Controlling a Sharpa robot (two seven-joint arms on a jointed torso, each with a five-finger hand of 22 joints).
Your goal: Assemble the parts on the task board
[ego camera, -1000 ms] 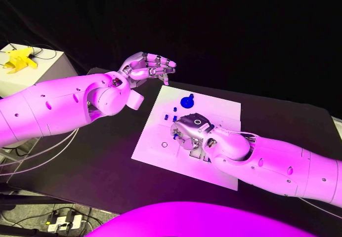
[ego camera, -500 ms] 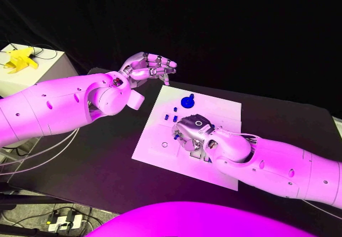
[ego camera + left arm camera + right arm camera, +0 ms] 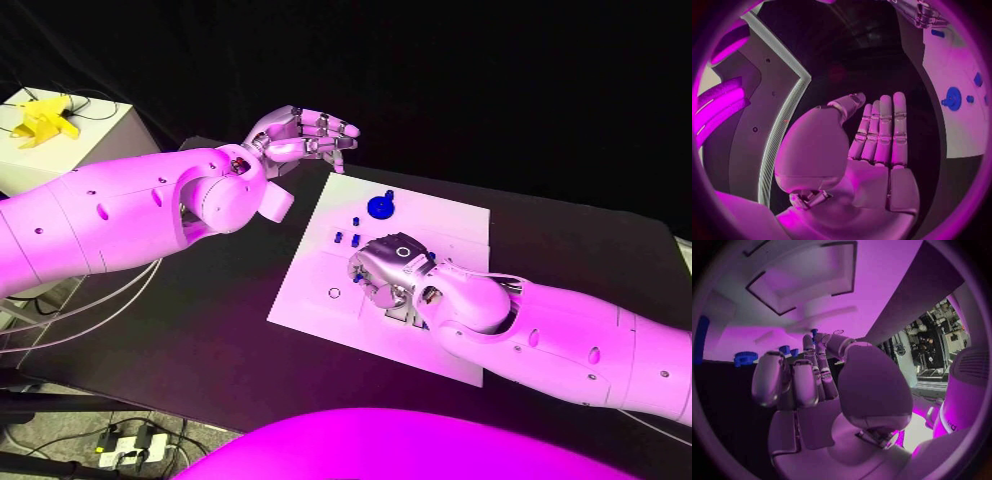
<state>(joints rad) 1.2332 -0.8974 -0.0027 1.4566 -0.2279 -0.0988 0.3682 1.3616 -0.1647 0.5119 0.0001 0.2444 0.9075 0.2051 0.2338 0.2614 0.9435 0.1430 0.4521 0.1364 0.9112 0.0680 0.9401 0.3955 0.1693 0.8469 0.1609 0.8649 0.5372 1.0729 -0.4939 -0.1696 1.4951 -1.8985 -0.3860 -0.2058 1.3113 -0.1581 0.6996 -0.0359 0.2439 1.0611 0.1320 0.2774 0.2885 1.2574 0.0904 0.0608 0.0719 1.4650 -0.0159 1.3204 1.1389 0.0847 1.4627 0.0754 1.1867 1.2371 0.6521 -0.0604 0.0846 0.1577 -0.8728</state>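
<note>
Several small blue parts (image 3: 346,237) sit on the white board (image 3: 325,280) at the middle of the bench (image 3: 202,340), with a larger round blue knob (image 3: 381,207) toward the board's far edge. They look like light, rigid plastic pieces, smooth and easy to tip, best pinched by their sides between fingertips. The right robot hand (image 3: 387,268) lies palm-down over the board's centre, its fingers curled beside the small pieces; whether it pinches one I cannot tell. The left robot hand (image 3: 300,133) hangs off the board's far left corner, holding nothing, fingers loosely bent. The left wrist view shows those fingers (image 3: 881,131) straight and together, and the right wrist view shows a thin blue peg (image 3: 814,332) at the right fingertips.
</note>
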